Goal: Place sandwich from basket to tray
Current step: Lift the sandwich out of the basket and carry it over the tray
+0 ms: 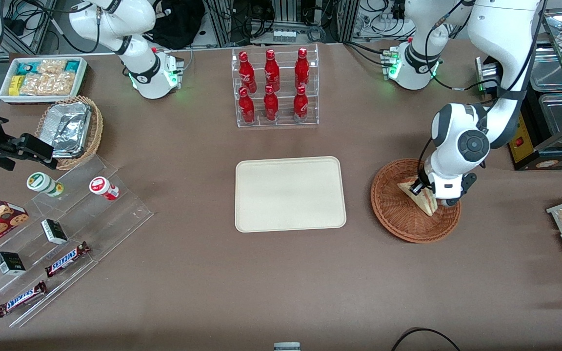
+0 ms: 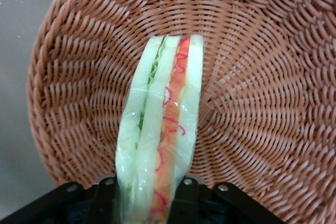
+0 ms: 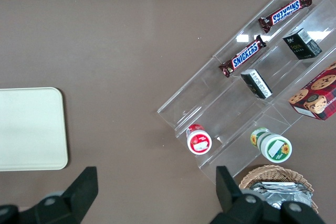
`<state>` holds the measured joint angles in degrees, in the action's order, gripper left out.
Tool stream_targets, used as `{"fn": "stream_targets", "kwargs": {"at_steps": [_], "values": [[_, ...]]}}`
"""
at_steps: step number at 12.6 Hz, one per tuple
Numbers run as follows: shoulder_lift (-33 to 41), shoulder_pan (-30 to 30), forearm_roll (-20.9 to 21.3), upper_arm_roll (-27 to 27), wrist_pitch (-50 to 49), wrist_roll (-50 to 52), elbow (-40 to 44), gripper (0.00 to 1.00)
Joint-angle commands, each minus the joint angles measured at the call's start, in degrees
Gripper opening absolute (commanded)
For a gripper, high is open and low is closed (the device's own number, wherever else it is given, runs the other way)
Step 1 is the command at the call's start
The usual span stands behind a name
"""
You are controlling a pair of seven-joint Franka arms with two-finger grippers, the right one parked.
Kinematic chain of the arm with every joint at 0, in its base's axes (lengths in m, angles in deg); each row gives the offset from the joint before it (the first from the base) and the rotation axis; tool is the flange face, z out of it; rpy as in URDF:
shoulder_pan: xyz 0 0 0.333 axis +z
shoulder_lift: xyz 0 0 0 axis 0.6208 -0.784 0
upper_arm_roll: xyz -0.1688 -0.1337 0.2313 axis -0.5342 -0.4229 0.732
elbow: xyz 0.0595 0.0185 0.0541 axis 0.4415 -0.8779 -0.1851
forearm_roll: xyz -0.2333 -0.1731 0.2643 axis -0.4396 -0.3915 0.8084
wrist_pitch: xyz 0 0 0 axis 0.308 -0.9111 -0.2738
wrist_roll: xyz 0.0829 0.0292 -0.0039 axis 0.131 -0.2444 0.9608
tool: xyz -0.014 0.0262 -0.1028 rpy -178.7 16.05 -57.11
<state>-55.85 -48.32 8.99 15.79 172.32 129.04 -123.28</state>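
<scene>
The gripper (image 1: 430, 191) is lowered into the basket (image 1: 398, 214), and its black fingers (image 2: 185, 199) are pressed against both flat faces of the sandwich (image 1: 420, 194), so the wedge is clamped between them. The sandwich is held inside the basket; whether it is lifted off the weave cannot be told. The tray (image 1: 290, 193) is seen bare on the table, beside the basket toward the parked arm's end, with a gap between them.

In the wrist view of the working arm, the cut edge of the sandwich (image 2: 160, 129) is shown close up, wrapped in clear film, with green and red-orange layers between pale bread, and the woven basket (image 2: 262, 77) is seen all around it. In the front view these layers are barely seen, but the basket's place next to the tray is shown.
</scene>
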Motion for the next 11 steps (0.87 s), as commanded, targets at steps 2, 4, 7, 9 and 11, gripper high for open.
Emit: {"fn": "stream_targets", "kwargs": {"at_steps": [2,4,7,9,11], "values": [[4.5,-1.2,-0.8,0.0,-10.2,-2.5,3.5,0.11],[3.9,-4.3,-0.2,-0.4,-17.6,-5.1,8.5,0.09],[2.3,-8.8,-0.3,-0.6,-25.4,-13.9,15.1,0.07],[-0.2,-13.9,-0.3,-0.5,-26.0,-14.2,18.3,0.05],[-3.5,-17.8,-0.3,-0.6,-26.0,-16.7,21.5,0.05]]}}
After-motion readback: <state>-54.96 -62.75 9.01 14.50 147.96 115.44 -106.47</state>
